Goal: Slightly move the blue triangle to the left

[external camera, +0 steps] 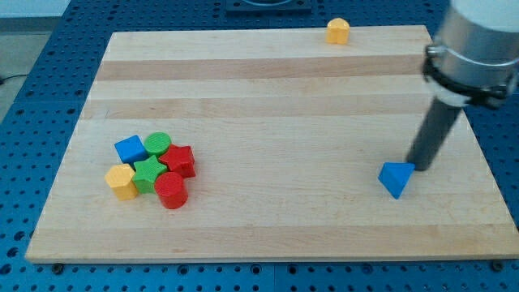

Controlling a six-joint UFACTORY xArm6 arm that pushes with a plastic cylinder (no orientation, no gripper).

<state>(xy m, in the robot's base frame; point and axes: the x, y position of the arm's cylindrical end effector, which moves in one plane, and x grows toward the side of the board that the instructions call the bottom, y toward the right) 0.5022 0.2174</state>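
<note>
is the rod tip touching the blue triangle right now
Touching, as far as the camera view shows: my tip meets the blue triangle at its upper right corner, with no board visible between them.

A pale wooden table (268,219) fills most of the view, built from long planks running left to right, their grain showing as alternating lighter and slightly darker bands. Its near edge shows a thin side face, and the far edge runs narrower than the near one. Around the wood on every side lies a blue perforated base (49,73), studded with a regular grid of small dark holes; it shows at the left, the right, along the near edge and at the far corners. At the far centre a dark fixture (263,5) is partly cut off by the frame. The light is even and soft, casting short, faint shadows on the wood.
</note>
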